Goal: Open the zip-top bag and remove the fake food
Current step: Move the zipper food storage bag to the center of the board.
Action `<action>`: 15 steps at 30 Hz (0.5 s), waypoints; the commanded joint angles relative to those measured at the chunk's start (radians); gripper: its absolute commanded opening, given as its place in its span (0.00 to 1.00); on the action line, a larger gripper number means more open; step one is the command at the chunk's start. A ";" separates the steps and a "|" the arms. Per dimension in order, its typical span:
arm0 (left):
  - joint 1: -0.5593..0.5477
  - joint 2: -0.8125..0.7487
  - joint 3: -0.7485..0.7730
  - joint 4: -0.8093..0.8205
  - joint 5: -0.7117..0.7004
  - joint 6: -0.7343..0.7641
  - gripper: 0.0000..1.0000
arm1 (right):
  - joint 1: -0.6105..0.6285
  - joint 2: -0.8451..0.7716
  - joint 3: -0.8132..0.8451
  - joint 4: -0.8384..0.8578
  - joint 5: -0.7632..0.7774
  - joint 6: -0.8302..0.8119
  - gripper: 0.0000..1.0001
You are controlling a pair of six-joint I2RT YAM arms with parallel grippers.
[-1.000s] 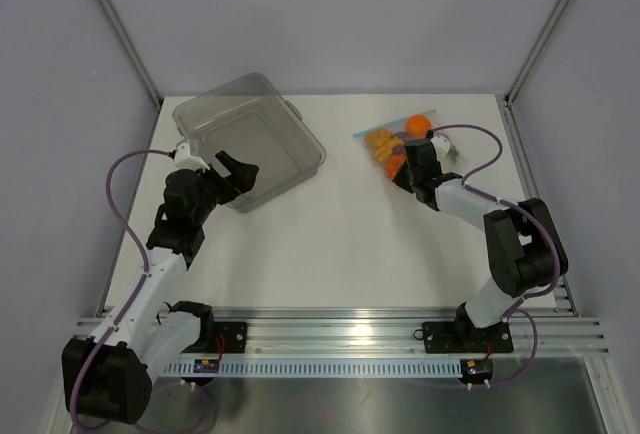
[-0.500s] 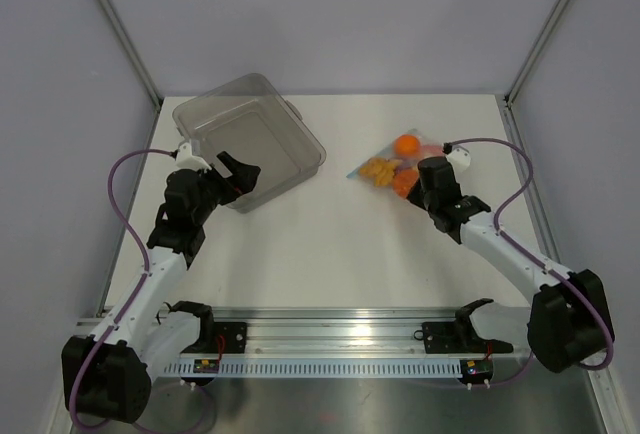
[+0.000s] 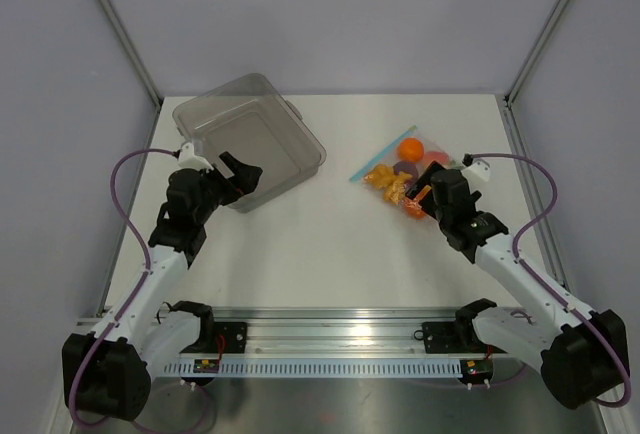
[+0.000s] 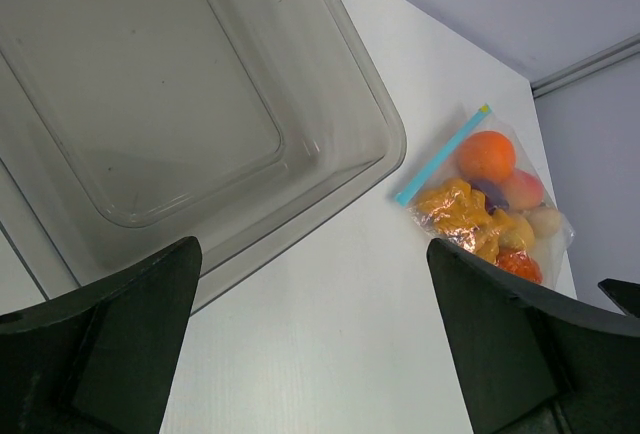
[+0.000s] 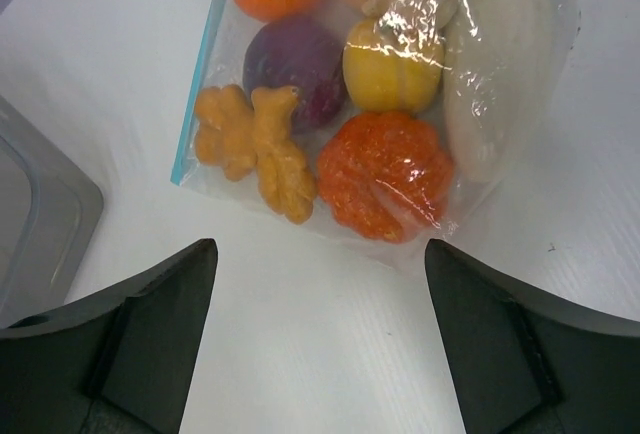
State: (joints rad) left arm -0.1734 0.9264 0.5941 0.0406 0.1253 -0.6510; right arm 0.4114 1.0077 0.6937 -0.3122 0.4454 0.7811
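The zip-top bag (image 3: 398, 166) lies flat on the table at the right, its light-blue zip strip (image 5: 198, 86) on the left edge and looking closed. Inside it is the fake food (image 5: 385, 172): orange, purple, yellow, peach and white pieces. My right gripper (image 5: 318, 254) hovers open just near of the bag's bottom edge, with nothing between its fingers; it also shows in the top view (image 3: 420, 197). My left gripper (image 4: 312, 249) stands open and empty beside the tub, far left of the bag (image 4: 490, 204).
A rigid clear tub (image 3: 250, 136) sits at the back left, its near corner close to my left gripper (image 3: 243, 174). Metal frame posts stand at the back corners. White table shows between the tub and the bag.
The right gripper went from shut to open and let go of the bag after drawing it a little nearer. The right arm swung out and back. The left arm stayed still.
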 commanded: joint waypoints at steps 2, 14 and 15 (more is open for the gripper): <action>-0.008 0.018 0.038 0.050 0.028 0.014 0.99 | 0.004 0.026 0.015 0.070 -0.108 -0.020 0.93; -0.014 0.035 0.044 0.047 0.028 0.011 0.99 | 0.219 0.302 0.237 -0.036 0.064 -0.187 0.91; -0.014 0.035 0.044 0.047 0.027 0.011 0.99 | 0.237 0.324 0.254 -0.051 0.091 -0.189 0.91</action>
State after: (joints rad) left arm -0.1829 0.9585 0.5949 0.0402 0.1291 -0.6510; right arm 0.5900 1.2789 0.8555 -0.3119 0.4034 0.6476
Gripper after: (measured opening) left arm 0.988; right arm 0.909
